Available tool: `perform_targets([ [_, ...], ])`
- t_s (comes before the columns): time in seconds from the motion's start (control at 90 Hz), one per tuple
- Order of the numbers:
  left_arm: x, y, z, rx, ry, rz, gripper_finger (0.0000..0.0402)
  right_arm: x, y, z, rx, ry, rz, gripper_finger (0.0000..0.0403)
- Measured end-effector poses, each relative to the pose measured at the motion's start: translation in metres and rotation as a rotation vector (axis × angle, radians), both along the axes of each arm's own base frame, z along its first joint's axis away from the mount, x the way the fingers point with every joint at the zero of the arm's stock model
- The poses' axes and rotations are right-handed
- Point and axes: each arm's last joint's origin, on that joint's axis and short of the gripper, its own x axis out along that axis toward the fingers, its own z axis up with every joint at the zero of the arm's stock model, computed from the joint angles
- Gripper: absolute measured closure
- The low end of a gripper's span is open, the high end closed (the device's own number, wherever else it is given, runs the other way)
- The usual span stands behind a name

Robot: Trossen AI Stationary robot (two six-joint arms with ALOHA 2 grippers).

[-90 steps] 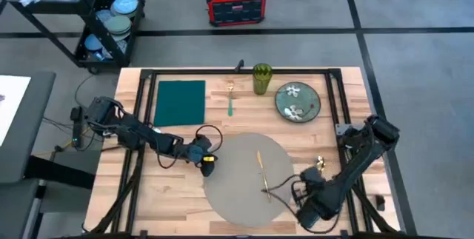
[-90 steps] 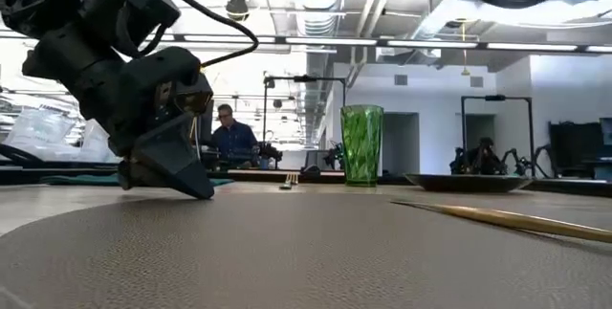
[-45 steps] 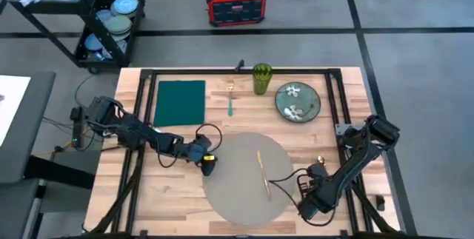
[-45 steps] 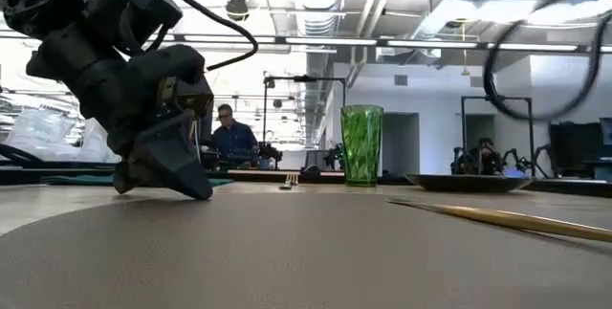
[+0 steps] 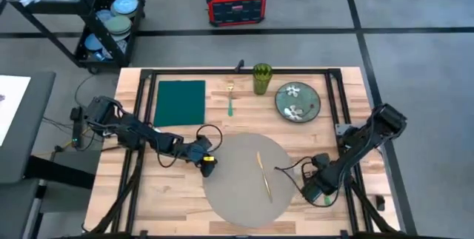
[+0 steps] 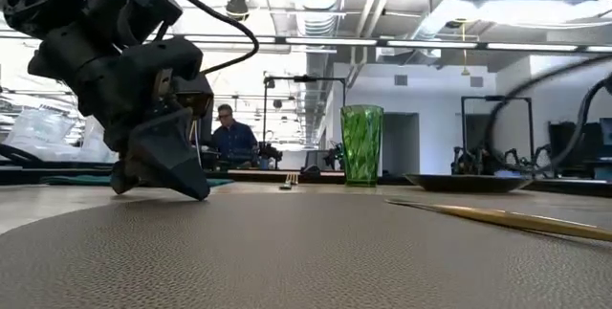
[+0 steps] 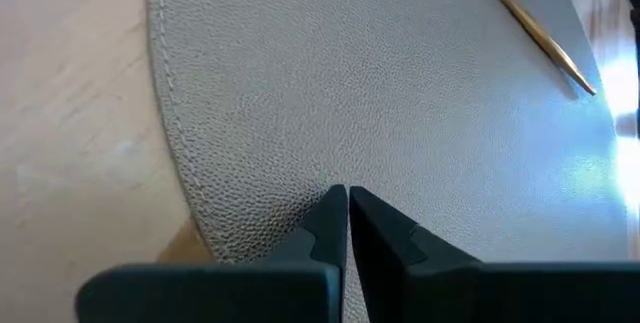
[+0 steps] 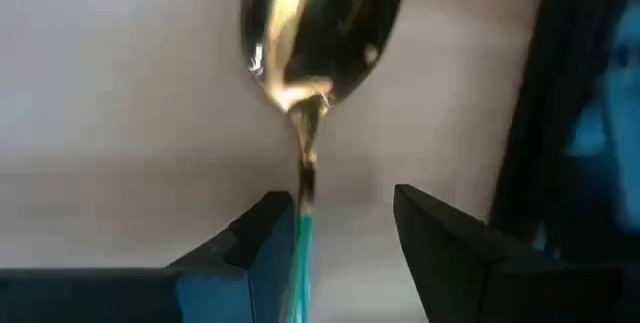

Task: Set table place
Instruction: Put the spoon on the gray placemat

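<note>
High view: left gripper (image 5: 208,163) (fingers closed) is just over the large round grey placemat (image 5: 241,194) near its edge; right gripper (image 5: 317,192), fingers parted, is straddling a gold spoon (image 8: 315,23) beside the placemat.

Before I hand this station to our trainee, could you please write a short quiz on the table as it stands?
1. True or false: the slim gold utensil lies on the round grey placemat.
2. What lies between the right gripper's open fingers? A straw; B gold spoon; C tongs.
3. Fill in: the green glass stands between the teal-handled fork and the floral ____.
Key: 1 true; 2 B; 3 plate.
</note>
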Motion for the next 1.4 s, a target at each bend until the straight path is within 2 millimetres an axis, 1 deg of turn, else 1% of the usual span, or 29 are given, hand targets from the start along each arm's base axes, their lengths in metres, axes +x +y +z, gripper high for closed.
perform_targets([
  [0.078, 0.0, 0.0, 0.0, -0.001, 0.0, 0.002, 0.0402, -0.002, -0.005, -0.004, 0.029, -0.032, -0.014, 0.0252],
  [0.167, 0.0, 0.0, 0.0, -0.002, 0.0, 0.004, 0.0402, -0.001, -0.008, -0.004, 0.035, -0.059, -0.016, 0.0276],
  [0.422, 0.0, 0.0, 0.0, -0.004, 0.0, 0.005, 0.0402, -0.001, -0.009, -0.004, 0.036, -0.073, -0.007, 0.0331],
  [0.478, 0.0, 0.0, 0.0, -0.003, 0.0, 0.006, 0.0402, -0.002, -0.009, -0.005, 0.037, -0.063, -0.009, 0.0349],
  [0.544, 0.0, 0.0, 0.0, -0.003, 0.001, 0.005, 0.0402, -0.002, -0.011, -0.005, 0.036, -0.049, -0.014, 0.0381],
  [0.589, 0.0, 0.0, 0.0, -0.002, 0.001, 0.004, 0.0402, -0.002, -0.011, -0.004, 0.037, -0.046, -0.013, 0.0393],
  [0.8, 0.0, 0.0, 0.0, 0.001, 0.001, 0.002, 0.0402, 0.0, -0.01, -0.003, 0.043, -0.043, -0.006, 0.0401],
  [0.889, 0.0, 0.0, 0.0, 0.001, 0.001, 0.002, 0.0402, 0.005, -0.007, 0.002, 0.039, -0.06, 0.004, 0.0402],
  [0.978, 0.0, -0.001, 0.0, 0.001, 0.002, -0.002, 0.0402, 0.011, -0.003, 0.009, 0.016, -0.098, 0.019, 0.0402],
  [1.078, -0.001, -0.002, 0.0, 0.008, 0.001, -0.01, 0.0402, 0.022, 0.002, 0.016, -0.006, -0.211, 0.041, 0.0403],
  [1.144, -0.001, -0.003, -0.001, 0.008, 0.003, -0.015, 0.0402, 0.025, 0.003, 0.019, -0.021, -0.24, 0.048, 0.0403],
  [1.256, -0.001, -0.004, -0.001, 0.007, 0.003, -0.018, 0.0402, 0.033, 0.006, 0.024, 0.002, -0.283, 0.039, 0.0402],
  [1.4, -0.001, -0.004, -0.001, 0.007, 0.003, -0.019, 0.0402, 0.038, 0.004, 0.028, -0.02, -0.308, 0.034, 0.0402],
])
